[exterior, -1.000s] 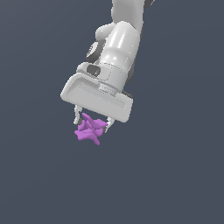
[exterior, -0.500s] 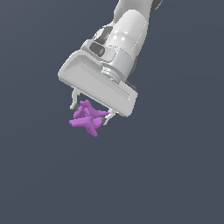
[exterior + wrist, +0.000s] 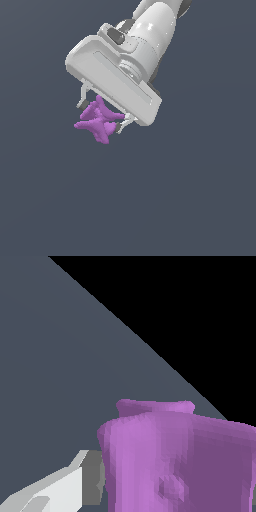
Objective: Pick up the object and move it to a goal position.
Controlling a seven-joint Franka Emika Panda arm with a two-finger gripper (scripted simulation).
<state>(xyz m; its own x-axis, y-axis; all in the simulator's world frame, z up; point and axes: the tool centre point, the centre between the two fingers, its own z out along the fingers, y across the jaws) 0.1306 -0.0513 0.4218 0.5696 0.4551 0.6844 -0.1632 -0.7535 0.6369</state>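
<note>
The object (image 3: 98, 120) is a small bright purple, lumpy star shape with stubby arms. It sits between the two short fingers of my white gripper (image 3: 101, 117), which is shut on it. One fingertip (image 3: 81, 104) shows at the object's side toward the exterior view's left, the other fingertip (image 3: 121, 129) toward the right. The gripper's body is tilted, with the white arm running up to the exterior view's upper right. In the wrist view the object (image 3: 175, 456) fills the near field, pressed against a white finger (image 3: 60, 488).
A plain dark grey surface (image 3: 190, 200) lies behind the gripper in the exterior view. In the wrist view this grey floor (image 3: 60, 356) ends at a straight edge, with black beyond it.
The gripper, with the purple object held in it, has risen and moved toward the exterior view's left, and its body has tilted more.
</note>
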